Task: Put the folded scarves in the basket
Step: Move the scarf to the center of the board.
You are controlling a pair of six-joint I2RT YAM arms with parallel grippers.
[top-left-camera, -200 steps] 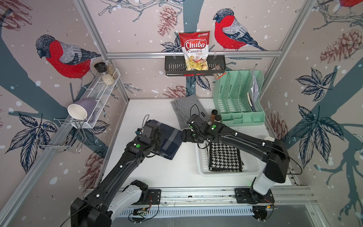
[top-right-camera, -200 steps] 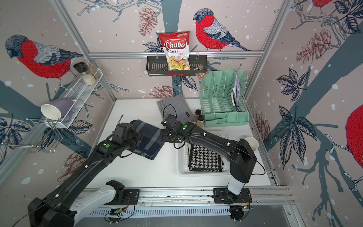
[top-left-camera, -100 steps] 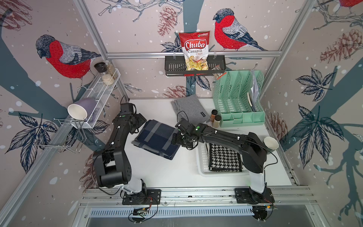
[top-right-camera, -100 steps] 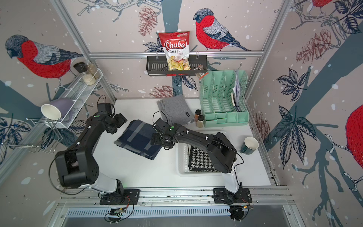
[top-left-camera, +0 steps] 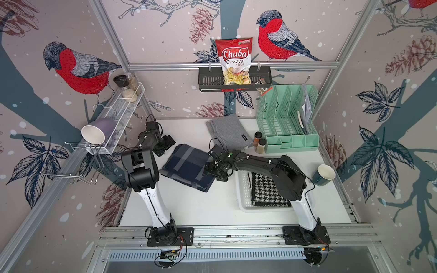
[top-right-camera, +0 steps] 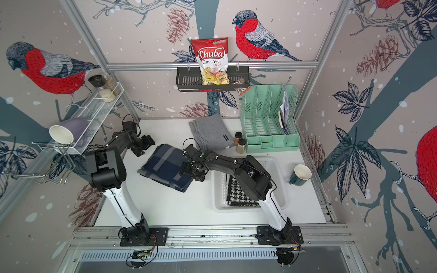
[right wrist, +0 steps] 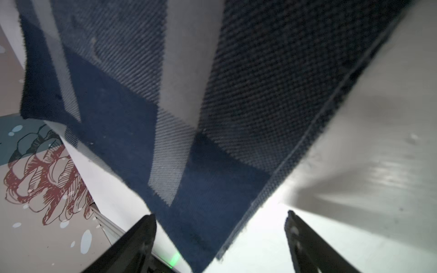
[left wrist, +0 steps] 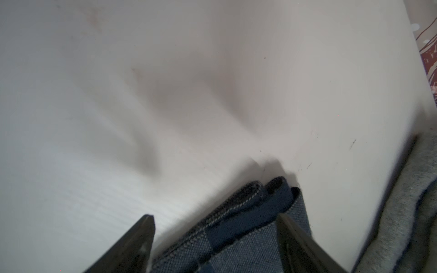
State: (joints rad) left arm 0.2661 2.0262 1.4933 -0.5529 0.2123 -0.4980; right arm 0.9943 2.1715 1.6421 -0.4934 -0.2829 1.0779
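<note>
Right wrist view shows the right gripper [right wrist: 219, 214] with its two fingers spread wide; one corner of the navy plaid scarf [right wrist: 212, 94] lies loose between them, unclamped. Left wrist view shows the left gripper [left wrist: 214, 215] spread too, above the scarf's folded edge and gripping nothing. In both top views that scarf lies flat on the table [top-left-camera: 201, 208], just beside the basket [top-left-camera: 243, 189] and outside it. Three folded cloths are in view: this scarf, one houndstooth cloth [top-left-camera: 264, 189] inside the single basket, and one grey cloth [top-left-camera: 227, 132] at the back. Two spice bottles [top-left-camera: 261, 146] stand beside the one green organiser [top-left-camera: 290, 141].
</note>
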